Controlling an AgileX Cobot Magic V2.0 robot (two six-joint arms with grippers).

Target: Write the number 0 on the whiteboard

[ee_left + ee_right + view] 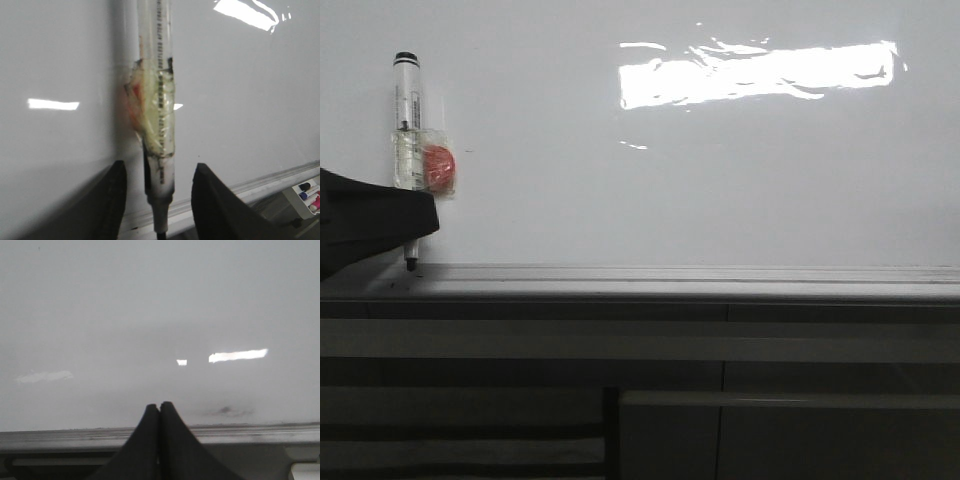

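A: Left wrist view first. What is the left gripper (158,197) doing?
B: Its two black fingers (112,200) stand apart on either side of a marker (159,115), with gaps showing, so I can't tell whether it grips. The marker is white-barrelled, wrapped in yellowish tape with something red under it, tip pointing down past the silver rail (260,185).
A: And the right gripper (160,407)?
B: Fingers pressed together, holding nothing, low centre of its frame.
A: The whiteboard (720,180)?
B: Glossy white, filling the upper front view, a bright glare (755,75) at upper right. The marker stands upright at far left. No drawn 0 shows.
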